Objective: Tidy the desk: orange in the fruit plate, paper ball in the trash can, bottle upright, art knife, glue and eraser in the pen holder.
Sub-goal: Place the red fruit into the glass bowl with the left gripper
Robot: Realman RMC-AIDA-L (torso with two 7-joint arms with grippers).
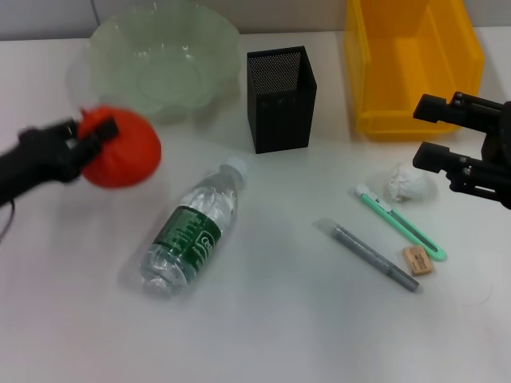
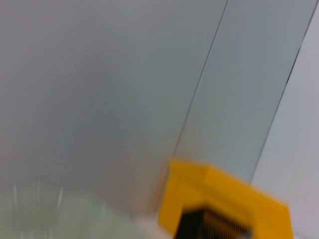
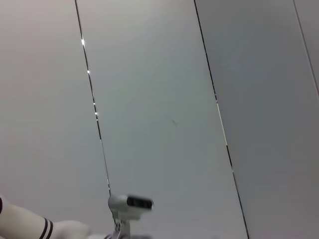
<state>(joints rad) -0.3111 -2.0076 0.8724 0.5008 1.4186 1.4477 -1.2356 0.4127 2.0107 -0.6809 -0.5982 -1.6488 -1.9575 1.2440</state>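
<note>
The orange (image 1: 121,152) is held clamped in the left gripper (image 1: 94,136), raised just in front of the green fruit plate (image 1: 164,56). The right gripper (image 1: 427,132) is parked with jaws wide apart beside the paper ball (image 1: 410,183). The bottle (image 1: 192,227) lies on its side. The knife (image 1: 399,221), glue pen (image 1: 374,254) and eraser (image 1: 417,260) lie on the desk (image 1: 263,319), well apart from the black pen holder (image 1: 280,97).

I see bright, even light with soft shadows; the orange (image 1: 120,148) and my left wrist view are motion-blurred.
</note>
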